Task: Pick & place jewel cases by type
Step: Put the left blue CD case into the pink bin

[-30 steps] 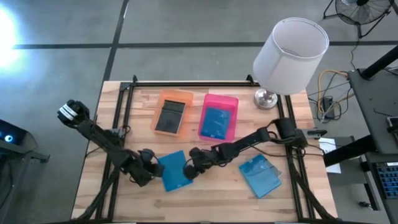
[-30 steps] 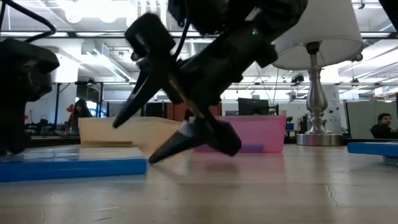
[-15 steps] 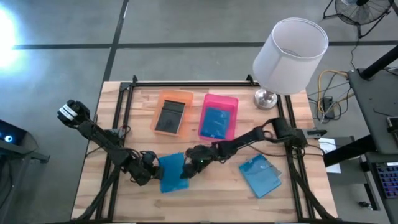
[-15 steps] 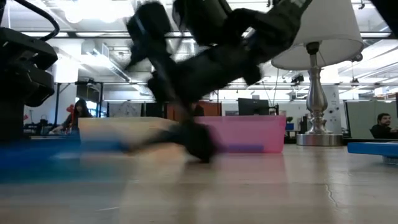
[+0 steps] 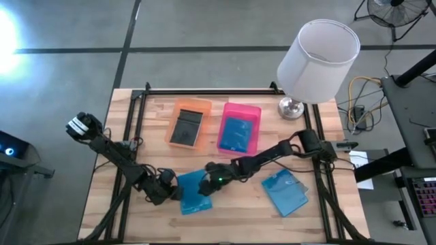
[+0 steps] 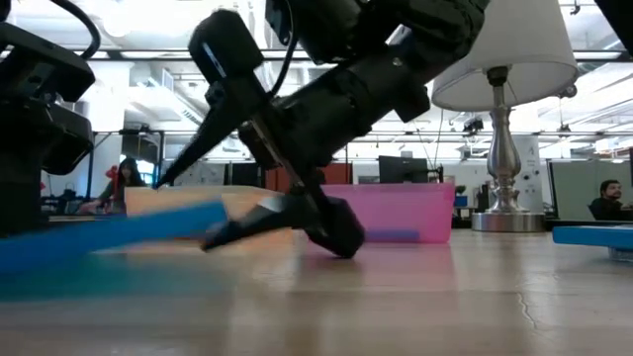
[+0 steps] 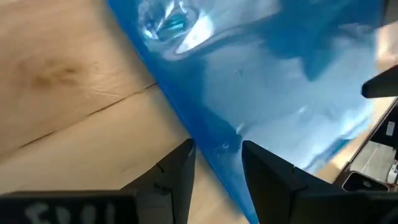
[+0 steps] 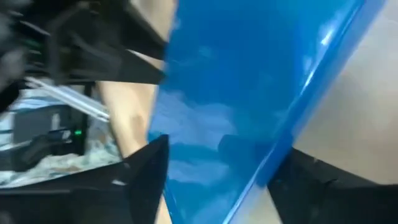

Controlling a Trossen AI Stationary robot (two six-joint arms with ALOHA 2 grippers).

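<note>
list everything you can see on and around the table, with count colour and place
thin flat square plastic jewel cases: three bright blue, one between the tools, one front right, one in the pink tray; one dark grey-black in the orange tray
orange plastic tray: one, back centre
pink plastic tray: one, beside the orange tray
white-shaded lamp: one, silver base, back right corner
wooden table: one, light brown
left tool: dark, around the case's edge
right tool: dark, open, straddling the same case

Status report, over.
Both end effectors, left and right, astride one blue case, its edge lifted. Second blue case lies apart. Nothing in the way.
</note>
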